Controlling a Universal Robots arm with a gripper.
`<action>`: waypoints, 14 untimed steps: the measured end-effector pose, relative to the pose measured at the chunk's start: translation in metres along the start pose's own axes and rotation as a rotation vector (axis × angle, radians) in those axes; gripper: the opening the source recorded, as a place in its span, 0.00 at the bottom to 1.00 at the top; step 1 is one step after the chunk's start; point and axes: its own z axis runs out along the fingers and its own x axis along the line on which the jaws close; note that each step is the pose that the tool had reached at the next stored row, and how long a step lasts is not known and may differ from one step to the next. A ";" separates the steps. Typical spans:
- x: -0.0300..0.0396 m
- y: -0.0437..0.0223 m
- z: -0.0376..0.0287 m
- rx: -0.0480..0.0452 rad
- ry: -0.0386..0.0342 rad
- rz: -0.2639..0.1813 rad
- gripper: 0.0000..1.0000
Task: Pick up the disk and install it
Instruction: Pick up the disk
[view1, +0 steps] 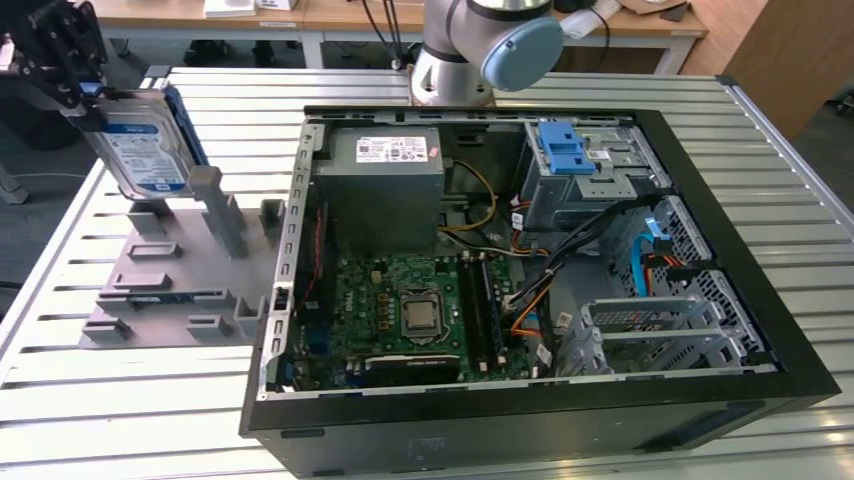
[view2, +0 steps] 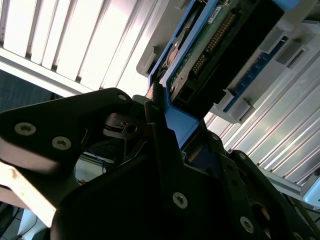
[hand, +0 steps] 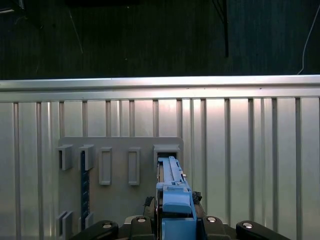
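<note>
The tool (view1: 86, 93) clamps the disk (view1: 142, 148) by its blue-railed top edge, holding it upright, likely to clear the grey rack's (view1: 174, 275) slot

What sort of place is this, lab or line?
Probably a robotics lab bench: open PC case on a slatted metal table, grey parts fixture beside it, gripper holding the disk above that, desks behind.

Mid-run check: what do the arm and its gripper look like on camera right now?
The arm is a silver-grey tube with a rounded pale-blue joint cap. The gripper is matte black, built of angular linked plates studded with silver screw heads.
</note>
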 end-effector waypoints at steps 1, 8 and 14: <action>0.0000 0.0000 -0.0006 0.0000 0.0001 0.000 0.36; 0.0000 -0.0001 -0.0047 0.0001 0.0000 0.000 0.36; 0.0001 -0.0001 -0.0082 0.0000 0.0001 0.000 0.36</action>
